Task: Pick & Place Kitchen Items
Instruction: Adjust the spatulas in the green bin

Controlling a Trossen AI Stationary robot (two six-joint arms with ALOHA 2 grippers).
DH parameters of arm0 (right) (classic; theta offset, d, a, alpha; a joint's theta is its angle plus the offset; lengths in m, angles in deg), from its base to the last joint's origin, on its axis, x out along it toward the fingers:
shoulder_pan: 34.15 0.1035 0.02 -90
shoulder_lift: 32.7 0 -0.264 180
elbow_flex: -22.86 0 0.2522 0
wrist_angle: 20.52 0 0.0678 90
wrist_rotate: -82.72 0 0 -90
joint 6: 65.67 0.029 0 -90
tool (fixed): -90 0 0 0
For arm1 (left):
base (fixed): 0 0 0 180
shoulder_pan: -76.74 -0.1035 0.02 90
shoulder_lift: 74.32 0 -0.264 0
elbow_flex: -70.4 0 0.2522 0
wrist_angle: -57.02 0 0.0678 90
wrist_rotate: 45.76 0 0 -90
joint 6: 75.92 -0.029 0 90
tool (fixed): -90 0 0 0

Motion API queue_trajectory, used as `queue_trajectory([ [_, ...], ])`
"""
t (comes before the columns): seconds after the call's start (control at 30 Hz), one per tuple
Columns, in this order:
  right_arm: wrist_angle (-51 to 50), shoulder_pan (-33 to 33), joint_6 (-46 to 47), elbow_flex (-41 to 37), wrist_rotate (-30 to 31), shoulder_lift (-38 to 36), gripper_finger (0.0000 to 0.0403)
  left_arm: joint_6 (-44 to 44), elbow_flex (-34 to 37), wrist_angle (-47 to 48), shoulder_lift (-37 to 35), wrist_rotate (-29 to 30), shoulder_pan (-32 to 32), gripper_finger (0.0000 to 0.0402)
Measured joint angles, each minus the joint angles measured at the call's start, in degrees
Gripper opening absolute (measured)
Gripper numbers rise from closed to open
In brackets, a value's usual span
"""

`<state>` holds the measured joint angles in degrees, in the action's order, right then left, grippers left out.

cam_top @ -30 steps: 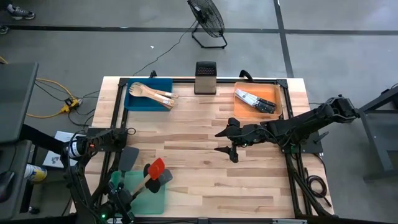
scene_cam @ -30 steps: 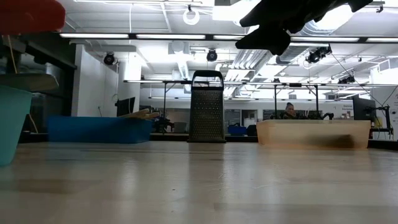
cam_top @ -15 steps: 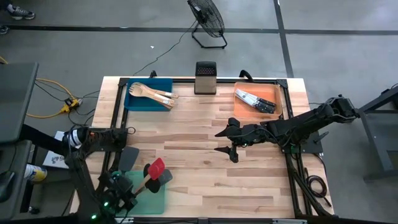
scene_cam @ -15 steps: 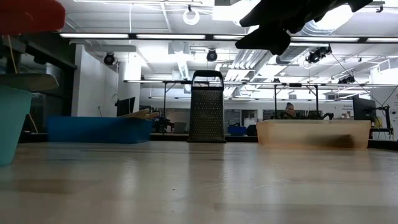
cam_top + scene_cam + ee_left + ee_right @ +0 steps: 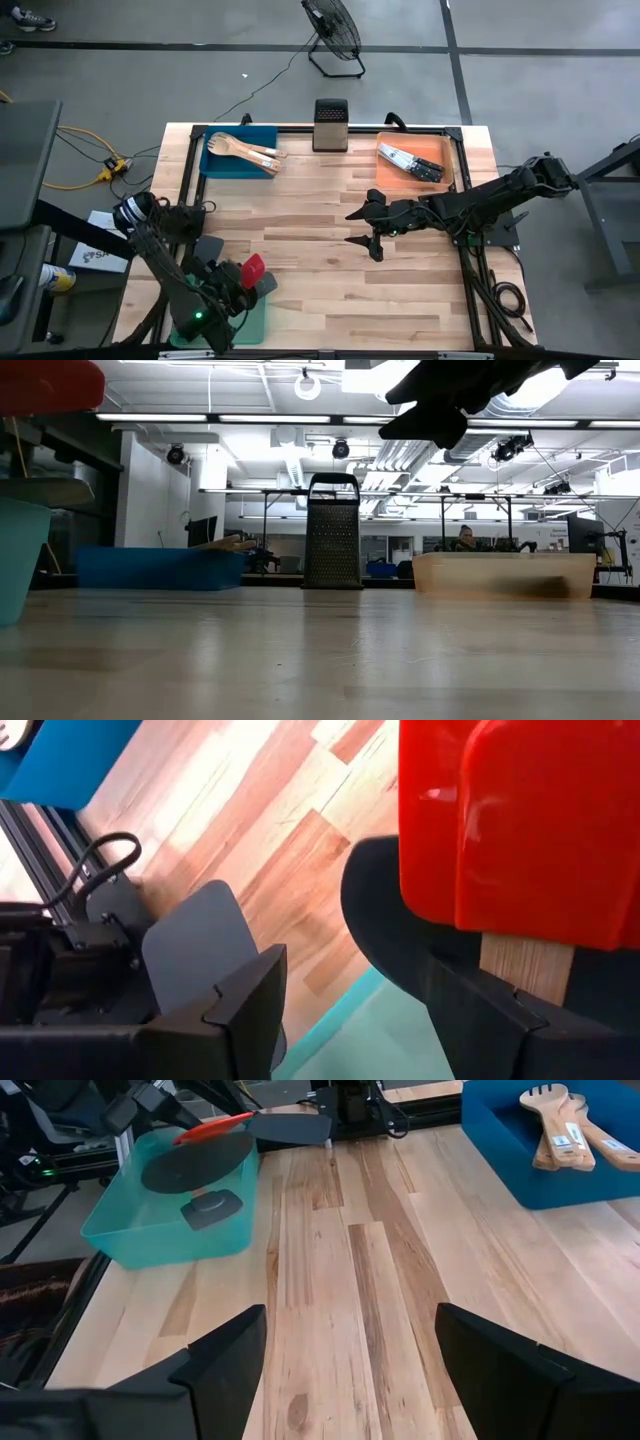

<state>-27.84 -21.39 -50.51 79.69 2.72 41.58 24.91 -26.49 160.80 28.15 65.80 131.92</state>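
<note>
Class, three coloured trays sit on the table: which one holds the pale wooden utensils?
The blue tray at the far left; the orange tray holds black-handled knives.

The left gripper [image 5: 232,292] is largely lost in the high view against its own dark arm, so the gap between its fingers cannot be judged there. Just ahead of that claw, in the left wrist view, the red spatula [image 5: 510,820] is cut off by the picture's edge, and its wooden handle [image 5: 527,966] is covered beyond a short stub. Under it, the black spatula [image 5: 390,935] is mostly hidden. The green tray [image 5: 18,555] is cropped in the low view. The knives [image 5: 410,162], well beyond the right gripper [image 5: 362,228], are small in the high view.
</note>
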Motion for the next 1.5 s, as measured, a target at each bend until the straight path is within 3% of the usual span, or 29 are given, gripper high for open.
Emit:
queue_trajectory([
  [0.2,-0.2,0.0,0.0,0.0,0.0,0.0,0.0283,-1.6,0.0,-0.7,0.0,-0.1,-0.1,0.022],
  [0.33,-0.2,0.0,0.0,0.0,-0.1,0.0,0.0283,-1.7,0.0,-2.0,0.0,-1.4,0.0,0.0199],
  [0.73,-0.2,0.0,0.0,0.0,-0.1,0.0,0.0283,-10.6,0.0,-6.5,0.0,-10.0,0.0,0.0009],
  [0.97,-0.2,0.0,0.0,0.0,-0.1,0.0,0.0283,-20.0,-0.1,-8.9,0.0,-10.6,1.7,0.0001],
  [1.17,-0.2,0.0,0.0,0.0,-0.1,0.0,0.0283,-20.6,-0.1,-9.1,0.0,-7.9,5.5,0.0001],
  [1.4,-0.2,0.0,0.0,0.0,-0.1,0.0,0.0283,-7.0,0.8,-0.5,0.0,-5.6,8.3,0.0],
  [1.5,-0.2,0.0,0.0,0.0,-0.1,0.0,0.0283,-8.3,2.0,-2.9,0.0,-5.3,8.3,0.0],
])
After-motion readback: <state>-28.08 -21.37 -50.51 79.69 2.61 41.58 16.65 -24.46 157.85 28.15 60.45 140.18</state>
